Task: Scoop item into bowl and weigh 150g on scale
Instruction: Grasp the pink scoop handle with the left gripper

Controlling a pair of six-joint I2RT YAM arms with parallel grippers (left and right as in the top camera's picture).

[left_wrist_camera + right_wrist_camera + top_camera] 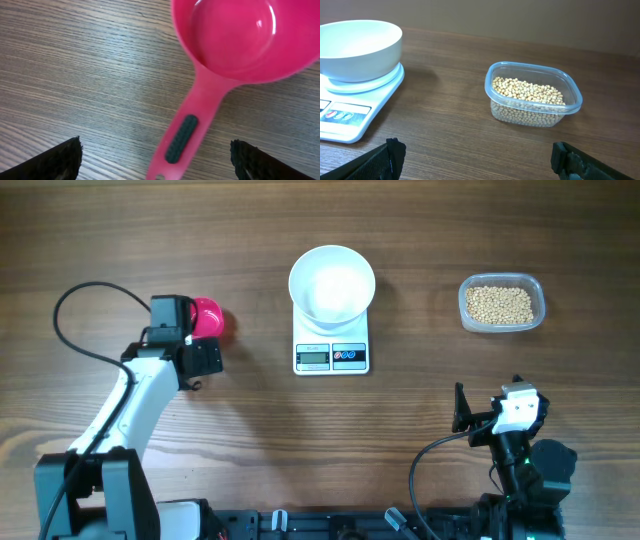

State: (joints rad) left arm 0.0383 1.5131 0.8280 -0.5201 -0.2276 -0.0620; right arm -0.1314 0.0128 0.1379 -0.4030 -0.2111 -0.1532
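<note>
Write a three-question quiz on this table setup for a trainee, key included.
1. True or false: the bowl stands on the scale.
2. Where are the beans? A in the bowl; B in the clear tub; C loose on the scale.
3. Short answer: which arm's claw hangs open above the pink scoop?
Key: 1 true; 2 B; 3 the left claw.
</note>
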